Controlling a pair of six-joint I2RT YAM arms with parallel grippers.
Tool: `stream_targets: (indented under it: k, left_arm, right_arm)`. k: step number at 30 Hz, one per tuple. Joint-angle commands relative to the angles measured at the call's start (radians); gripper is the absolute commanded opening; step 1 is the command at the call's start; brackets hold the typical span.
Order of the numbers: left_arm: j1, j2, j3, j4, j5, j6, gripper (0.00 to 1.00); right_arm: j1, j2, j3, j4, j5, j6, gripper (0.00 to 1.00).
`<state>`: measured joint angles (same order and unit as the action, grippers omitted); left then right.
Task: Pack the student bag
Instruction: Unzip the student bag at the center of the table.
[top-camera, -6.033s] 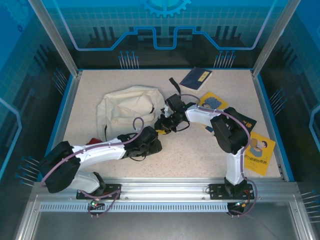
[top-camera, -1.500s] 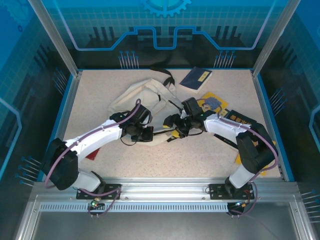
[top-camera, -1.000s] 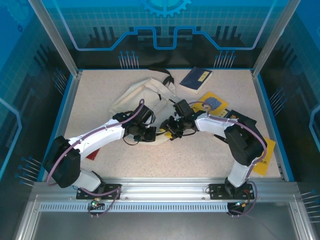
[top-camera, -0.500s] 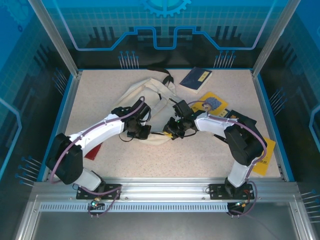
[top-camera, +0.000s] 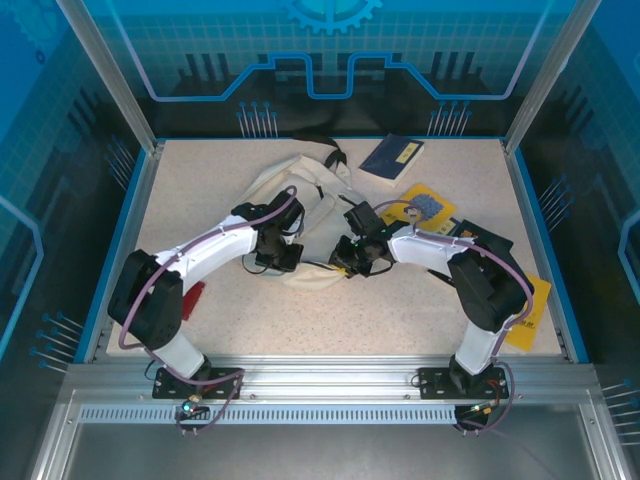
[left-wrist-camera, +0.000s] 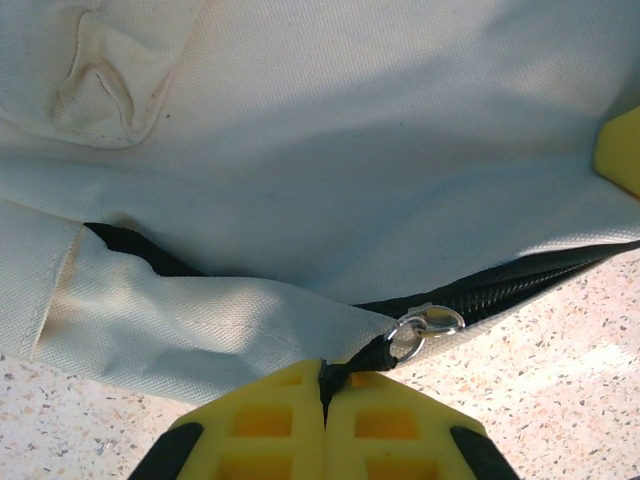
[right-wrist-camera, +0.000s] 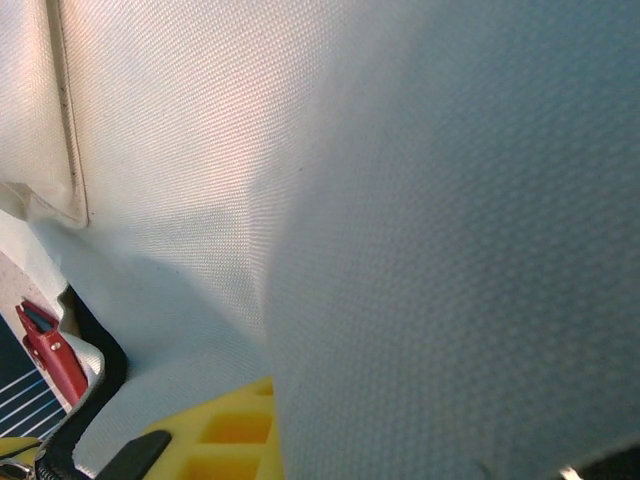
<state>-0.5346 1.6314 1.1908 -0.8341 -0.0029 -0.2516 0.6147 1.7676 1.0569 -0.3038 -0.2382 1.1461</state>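
Observation:
The student bag (top-camera: 297, 188), cream fabric with black straps, lies crumpled mid-table. Its black zipper line (left-wrist-camera: 520, 283) runs along the lower edge in the left wrist view. My left gripper (top-camera: 277, 256) sits at the bag's near edge, and its yellow fingers (left-wrist-camera: 260, 425) are shut on the black pull cord (left-wrist-camera: 365, 358) tied to the silver zipper ring (left-wrist-camera: 424, 326). My right gripper (top-camera: 347, 257) is at the bag's near right corner. In the right wrist view a fold of the bag's fabric (right-wrist-camera: 420, 250) runs down between the jaws, hiding one finger; the other finger (right-wrist-camera: 215, 440) shows.
A navy book (top-camera: 392, 157) lies at the back. A yellow book (top-camera: 428, 204), a dark book (top-camera: 484, 241) and another yellow book (top-camera: 528, 300) lie right of the bag. A red item (top-camera: 192, 298) pokes out under the left arm. Blue walls (top-camera: 118, 240) edge the table.
Since six seconds ago the bag was dragged right and stretched flatter. Over the last second my left gripper slid left and back along the bag's edge; the right gripper held still.

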Motion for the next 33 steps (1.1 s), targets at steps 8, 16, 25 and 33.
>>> stream_targets:
  k: [8,16,25,33]
  left_arm:
    - [0.015,0.007,-0.015,0.047,0.215,0.038,0.0]
    - [-0.034,0.056,-0.07,0.145,0.258,-0.015,0.0]
    - [-0.076,0.121,-0.109,0.235,0.272,-0.069,0.0]
    - [-0.076,0.093,-0.089,0.173,0.234,-0.031,0.0]
  right_arm:
    - [-0.019,-0.09,0.006,-0.083,-0.035,-0.103,0.51]
    - [-0.035,-0.227,-0.095,-0.089,-0.065,-0.049,0.56]
    - [0.003,-0.215,-0.171,0.001,-0.141,0.029,0.49]
    - [0.02,-0.12,-0.148,0.082,-0.153,0.079,0.45]
